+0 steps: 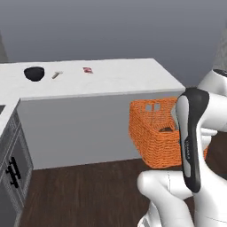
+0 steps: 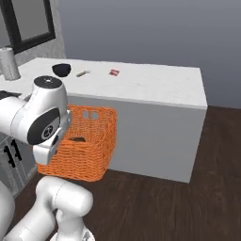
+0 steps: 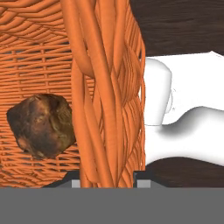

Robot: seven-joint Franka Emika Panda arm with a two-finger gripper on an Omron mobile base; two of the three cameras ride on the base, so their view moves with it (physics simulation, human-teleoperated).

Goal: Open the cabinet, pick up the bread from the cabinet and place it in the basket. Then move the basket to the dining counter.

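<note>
The orange wicker basket hangs in the air over the dark floor, in front of the dining counter's grey side and below its top. The brown bread lies inside on the basket's floor. My gripper is shut on the basket's rim, one fingertip on each side of the thick woven edge. In both base views my arm covers the gripped end of the basket. The dining counter stretches ahead with its white marble top.
On the dining counter sit a black bowl, a small beige item and a red item. Grey base cabinets stand at the left. A grey canister rests on the side worktop.
</note>
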